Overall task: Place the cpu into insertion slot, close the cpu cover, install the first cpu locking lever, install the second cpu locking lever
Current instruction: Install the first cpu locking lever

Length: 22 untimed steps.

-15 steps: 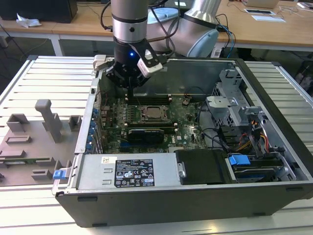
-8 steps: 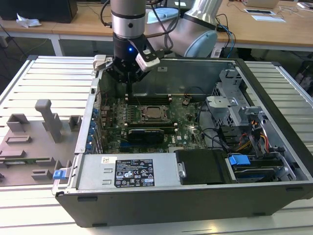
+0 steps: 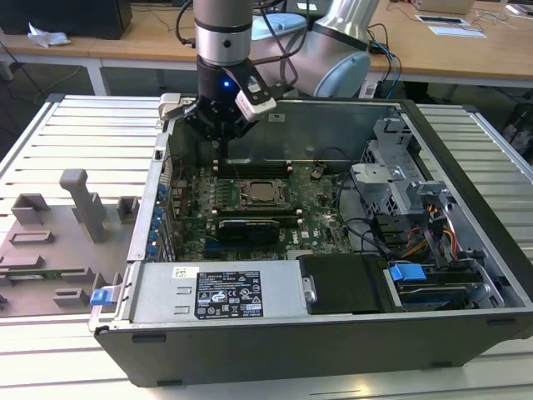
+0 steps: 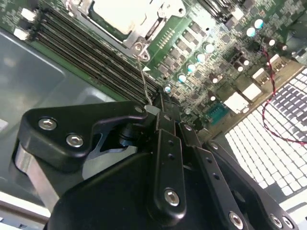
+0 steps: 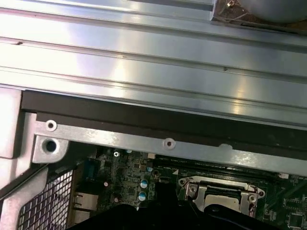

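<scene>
In the exterior view my gripper [image 3: 221, 136] hangs inside the open computer case, just behind the insertion slot [image 3: 265, 193] on the green motherboard. The cpu [image 4: 115, 14], a dull silver square, lies in the slot with the silvery cpu cover [image 4: 132, 42] down around it. A thin wire locking lever [image 4: 143, 76] rises from the cover's corner up to my fingertips. My gripper [image 4: 152, 106] is shut on the lever's free end. The first wrist view shows the slot and cover [image 5: 221, 190] below the case rim.
Long black memory slots [image 4: 91, 52] run beside the socket. The case's far wall [image 3: 333, 125] stands close behind the gripper. A black card [image 3: 247, 228], the power supply [image 3: 221, 292] and a drive cage [image 3: 400, 179] fill the case. A grey fixture [image 3: 58, 242] lies at the exterior view's left.
</scene>
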### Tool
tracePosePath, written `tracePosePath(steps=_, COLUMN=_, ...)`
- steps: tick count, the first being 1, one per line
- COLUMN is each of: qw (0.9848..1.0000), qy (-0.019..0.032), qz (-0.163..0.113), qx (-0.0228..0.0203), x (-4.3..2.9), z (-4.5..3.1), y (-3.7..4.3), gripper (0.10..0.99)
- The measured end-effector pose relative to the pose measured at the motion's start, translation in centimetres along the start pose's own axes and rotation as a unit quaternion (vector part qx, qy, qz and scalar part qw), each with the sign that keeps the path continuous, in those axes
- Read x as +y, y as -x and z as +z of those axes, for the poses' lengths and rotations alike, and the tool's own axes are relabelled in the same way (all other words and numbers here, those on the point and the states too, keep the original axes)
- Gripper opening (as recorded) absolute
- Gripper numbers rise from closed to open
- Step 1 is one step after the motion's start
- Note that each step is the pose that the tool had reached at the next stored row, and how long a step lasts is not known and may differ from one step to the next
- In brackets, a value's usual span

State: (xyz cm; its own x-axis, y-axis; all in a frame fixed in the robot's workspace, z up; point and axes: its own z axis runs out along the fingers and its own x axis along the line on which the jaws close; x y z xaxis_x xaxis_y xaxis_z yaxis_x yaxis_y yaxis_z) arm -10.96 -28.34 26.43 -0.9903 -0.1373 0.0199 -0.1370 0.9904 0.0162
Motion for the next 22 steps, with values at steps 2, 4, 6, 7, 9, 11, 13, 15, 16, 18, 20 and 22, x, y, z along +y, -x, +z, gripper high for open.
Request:
tracePosePath(steps=2, qw=1.0000, qy=0.0000, qz=0.000, qx=0.0001, x=-0.10, z=-0.01, y=0.68, gripper=0.106)
tracePosePath(steps=4, qw=1.0000, qy=0.0001, qz=0.000, qx=0.0004, x=-0.17, z=-0.02, y=1.24, gripper=0.106)
tracePosePath(steps=6, qw=1.0000, qy=0.0001, qz=0.000, qx=0.0008, x=-0.25, z=-0.02, y=1.80, gripper=0.106)
tracePosePath(steps=7, qw=1.0000, qy=0.0002, qz=0.000, qx=0.0010, x=-0.28, z=-0.02, y=2.03, gripper=0.106)
tracePosePath(steps=9, qw=1.0000, qy=0.0003, qz=0.000, qx=0.0016, x=-0.37, z=-0.03, y=2.67, gripper=0.106)
tracePosePath(steps=11, qw=1.0000, qy=0.0003, qz=0.000, qx=0.0024, x=-0.47, z=-0.04, y=3.39, gripper=0.106)
tracePosePath(steps=13, qw=1.0000, qy=0.0004, qz=0.000, qx=0.0028, x=-0.53, z=-0.04, y=3.83, gripper=0.106)
tracePosePath(steps=15, qw=1.0000, qy=0.0005, qz=0.000, qx=0.0035, x=-0.64, z=-0.05, y=4.63, gripper=0.106)
tracePosePath(steps=16, qw=1.0000, qy=0.0005, qz=0.000, qx=0.0037, x=-0.67, z=-0.06, y=4.83, gripper=0.106)
tracePosePath(steps=18, qw=1.0000, qy=0.0006, qz=0.000, qx=0.0042, x=-0.73, z=-0.07, y=5.29, gripper=0.106)
tracePosePath(steps=20, qw=1.0000, qy=0.0006, qz=0.000, qx=0.0048, x=-0.81, z=-0.08, y=5.86, gripper=0.106)
tracePosePath(steps=22, qw=1.0000, qy=0.0007, qz=0.000, qx=0.0053, x=-0.87, z=-0.09, y=6.28, gripper=0.106)
